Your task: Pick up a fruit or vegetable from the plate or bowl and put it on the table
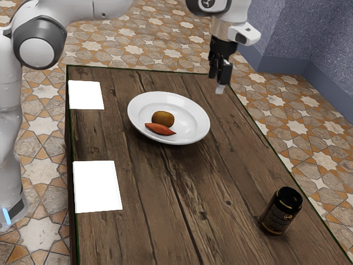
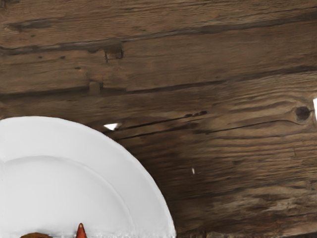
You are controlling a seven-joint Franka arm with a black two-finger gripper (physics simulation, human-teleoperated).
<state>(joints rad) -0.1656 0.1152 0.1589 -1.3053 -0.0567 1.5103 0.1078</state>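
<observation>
My gripper [image 1: 217, 82] hangs over the table's far edge in the exterior view, to the right of the plate and above the tabletop. Its two dark fingers stand apart with nothing between them. On the white plate [image 1: 190, 120] lie a round brown fruit [image 1: 163, 118] and, touching or close beside it, a pointed orange-red vegetable [image 1: 160, 129]. The wrist view has part of the plate [image 2: 64, 183], the top of the brown fruit [image 2: 35, 235] and the tip of the red vegetable [image 2: 81, 231], all cut off at the picture's edge.
A dark jar [image 1: 280, 212] stands near the table's edge at the exterior view's lower right. Two flat white rectangles, one farther back [image 1: 86, 95] and one nearer [image 1: 97, 186], lie along the table's side by the arm's base. Bare wood [image 1: 182, 187] lies between plate and jar.
</observation>
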